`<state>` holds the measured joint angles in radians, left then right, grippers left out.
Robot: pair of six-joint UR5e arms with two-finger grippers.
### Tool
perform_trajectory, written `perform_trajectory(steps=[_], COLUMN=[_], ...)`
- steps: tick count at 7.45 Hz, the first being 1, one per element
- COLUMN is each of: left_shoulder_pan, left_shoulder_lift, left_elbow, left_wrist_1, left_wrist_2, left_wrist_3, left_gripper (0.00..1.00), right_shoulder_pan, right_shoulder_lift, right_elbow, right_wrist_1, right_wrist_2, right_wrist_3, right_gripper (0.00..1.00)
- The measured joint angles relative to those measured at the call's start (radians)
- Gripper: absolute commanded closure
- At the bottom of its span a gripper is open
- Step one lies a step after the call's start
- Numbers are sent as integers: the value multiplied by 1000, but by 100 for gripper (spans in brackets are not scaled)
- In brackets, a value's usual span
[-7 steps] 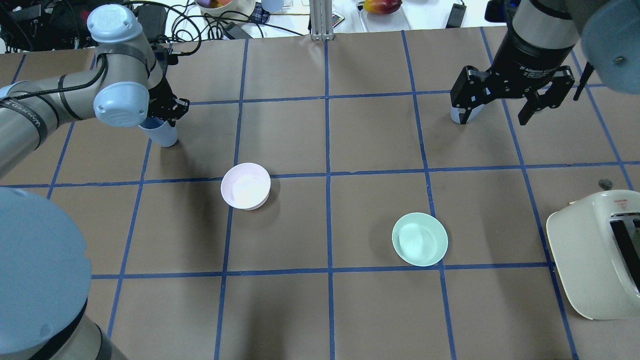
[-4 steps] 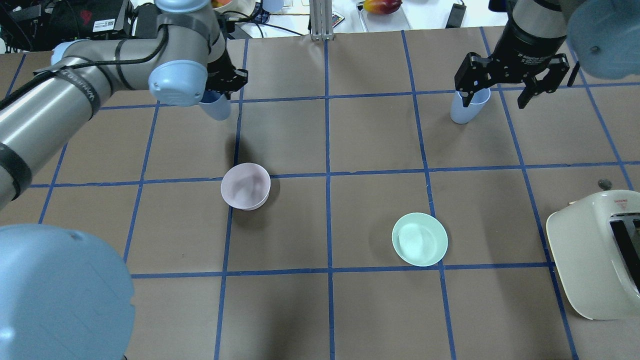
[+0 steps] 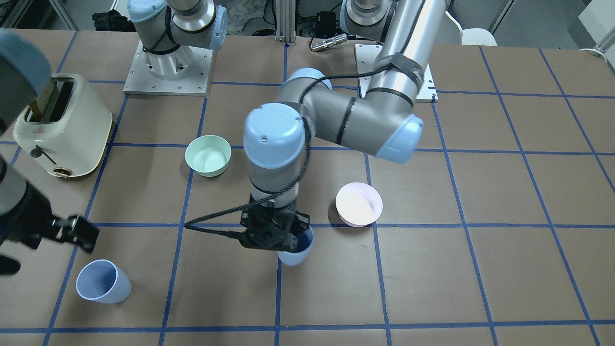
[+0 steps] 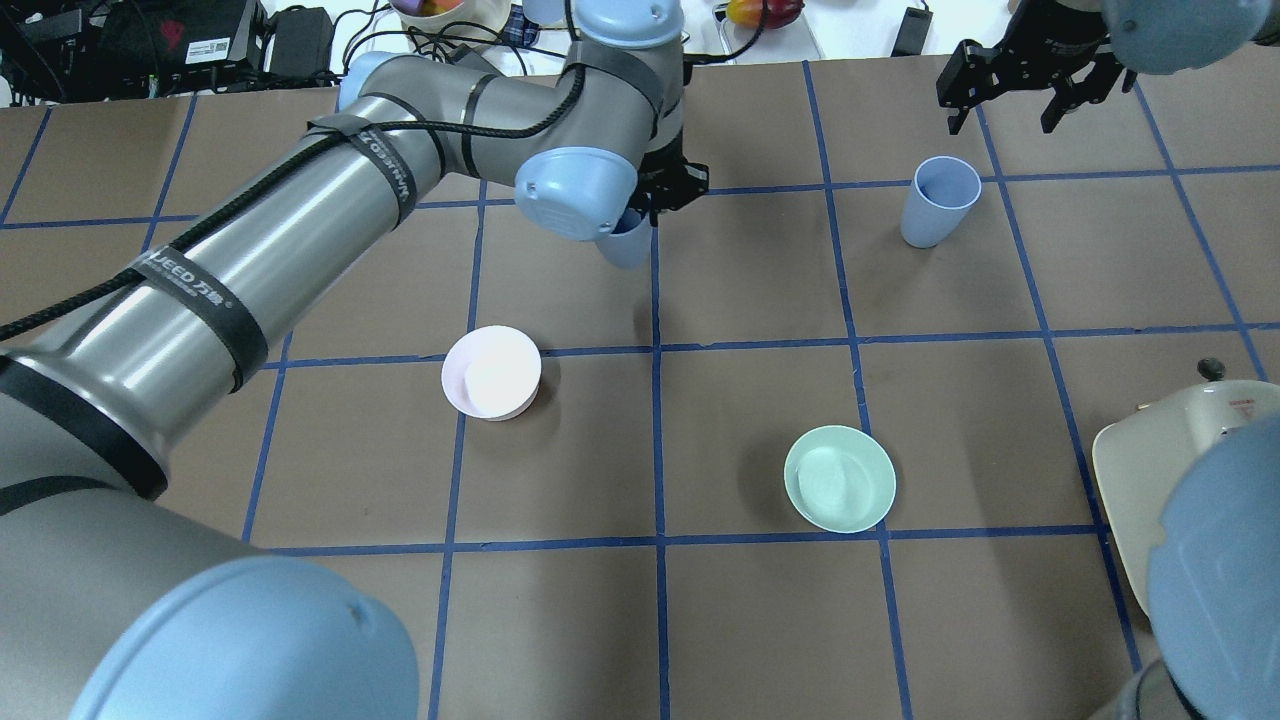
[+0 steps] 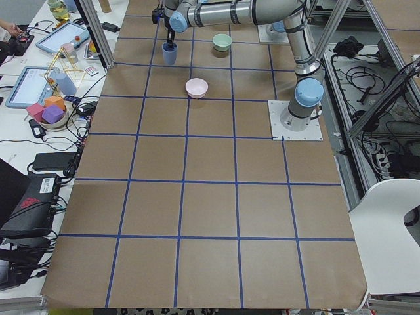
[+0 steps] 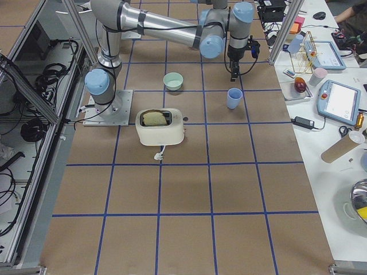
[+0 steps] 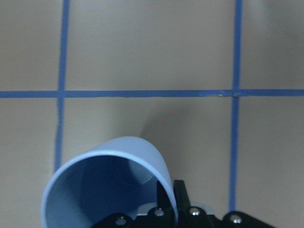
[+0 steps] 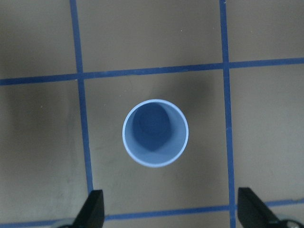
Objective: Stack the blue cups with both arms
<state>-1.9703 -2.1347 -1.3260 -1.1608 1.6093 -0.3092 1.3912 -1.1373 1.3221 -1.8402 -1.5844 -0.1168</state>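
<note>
One blue cup [image 4: 627, 243] hangs in my left gripper [image 4: 648, 203], which is shut on its rim. It is held a little above the table near the far centre line. The left wrist view shows the cup [image 7: 109, 183] with a finger pinching its rim. The other blue cup [image 4: 938, 200] stands upright on the table at the far right. My right gripper [image 4: 1008, 98] is open and empty, high above and behind it. The right wrist view looks straight down into this cup [image 8: 155, 133], between its fingers [image 8: 92, 209].
A pale pink bowl [image 4: 492, 372] sits left of centre and a mint-green bowl [image 4: 840, 478] right of centre. A cream toaster [image 4: 1135, 470] stands at the right edge. Cables and clutter lie beyond the table's far edge.
My left arm has swung right with its cup, from the far left to the far centre. My right gripper has come down and drawn back from the other cup, which stays upright.
</note>
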Motion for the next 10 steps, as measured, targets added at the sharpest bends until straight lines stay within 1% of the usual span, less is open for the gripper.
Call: perform_trajectory(steps=[1,2,3,4,6,7,8,9,10], left_shoulder_pan=[-34,-50,-56,-59,-52,-40,-5,52,120], left_shoulder_lift=[20,34,41,40,48,71,108,149,195], left_elbow=[-27,-77,-120,-145,-157,-149,-124,-77,-24], left_wrist_1=[-67,-96,-105,-106,-106,-126,-188,-282,-371], left_wrist_2=[-17,-30,-36,-40,-41,-43,-58,-76,-83], left_wrist_3=[-42,-79,-100,-108,-108,-102,-86,-43,26], left_gripper=[100,100,1,0,0,0,0,0,0], right_shoulder_pan=[-8,-17,-30,-46,-59,-61,-61,-61,-61], right_shoulder_lift=[72,123,154,177,198,201,202,203,203], right_elbow=[-43,-62,-67,-66,-60,-55,-48,-42,-38], right_wrist_1=[-24,-36,-44,-46,-32,-12,6,17,21], right_wrist_2=[2,2,1,4,6,6,6,6,7], right_wrist_3=[-11,-31,-52,-62,-63,-61,-58,-57,-59], right_gripper=[0,0,0,0,0,0,0,8,55])
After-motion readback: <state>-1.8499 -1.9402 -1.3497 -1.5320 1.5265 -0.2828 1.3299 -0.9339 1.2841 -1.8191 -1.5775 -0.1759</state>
